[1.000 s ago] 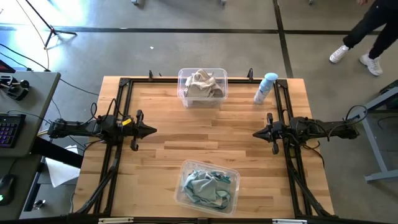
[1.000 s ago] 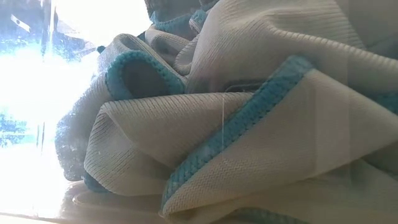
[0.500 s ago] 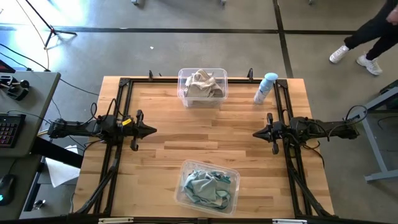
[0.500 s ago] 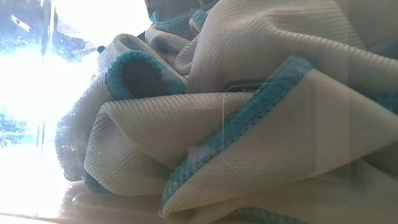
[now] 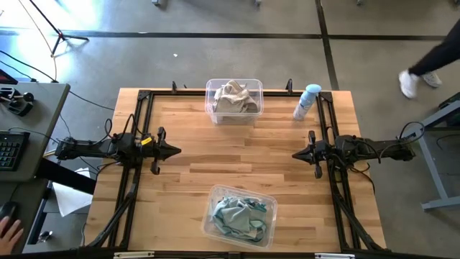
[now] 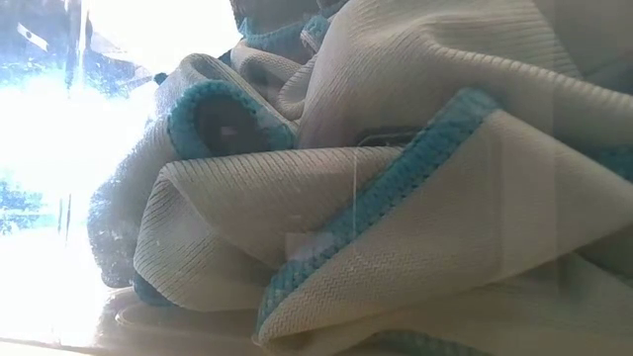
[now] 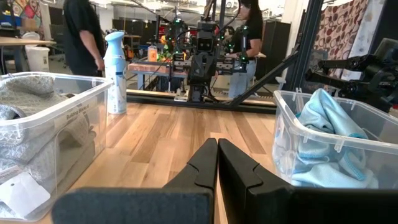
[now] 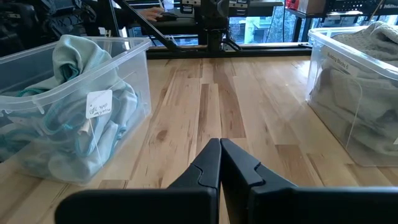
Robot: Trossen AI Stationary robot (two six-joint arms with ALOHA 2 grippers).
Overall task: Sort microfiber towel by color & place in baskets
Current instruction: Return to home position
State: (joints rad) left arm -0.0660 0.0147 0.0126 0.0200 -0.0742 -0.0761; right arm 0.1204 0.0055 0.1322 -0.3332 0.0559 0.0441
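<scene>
Microfiber towels are all inside the baskets. The beige-grey towels [image 5: 232, 98] are heaped in one clear basket [image 5: 234, 81], and the teal-blue towels [image 5: 239, 216] are crumpled in the other basket [image 5: 241, 189].

The left gripper [image 5: 176, 151] and the right gripper [image 5: 295, 154] point at each other across bare wooden table [image 5: 237, 162], well apart. Each has its two fingers pressed together on nothing, as both wrist views show.

The beige basket lies ahead of both grippers, off toward the table's far edge. The teal basket lies ahead of them toward the near edge. Neither basket touches a gripper.

A blue-capped spray bottle [image 5: 307, 101] stands near the right gripper on the far side, just beside the beige basket.

The low view is filled with folds of teal-hemmed cloth [image 6: 376, 198], probably the teal basket's load seen through its wall.
</scene>
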